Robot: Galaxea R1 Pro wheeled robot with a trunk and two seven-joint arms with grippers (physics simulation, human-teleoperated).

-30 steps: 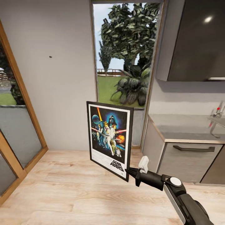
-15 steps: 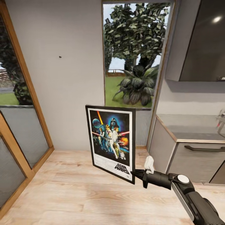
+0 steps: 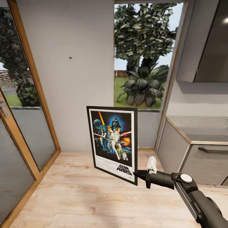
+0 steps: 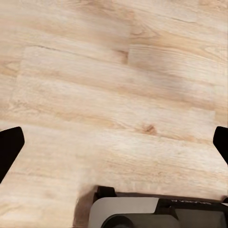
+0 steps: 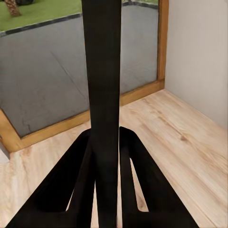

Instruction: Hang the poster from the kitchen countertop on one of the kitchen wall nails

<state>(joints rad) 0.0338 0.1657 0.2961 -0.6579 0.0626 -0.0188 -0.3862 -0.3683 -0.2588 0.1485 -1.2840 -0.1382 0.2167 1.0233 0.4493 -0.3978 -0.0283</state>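
Right gripper (image 3: pixel 138 174) fingers clenched on the poster (image 3: pixel 113 142), upright; wall nail (image 3: pixel 70 58) up-left, well apart.

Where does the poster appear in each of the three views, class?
Head view: poster at centre, upright, its lower corner in the right hand.
Left wrist view: none here, just floor.
Right wrist view: its dark edge runs between the fingers.
Shared landmark: the wooden floor.

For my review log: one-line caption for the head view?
Right gripper holds the poster upright by its lower corner, facing the head camera.
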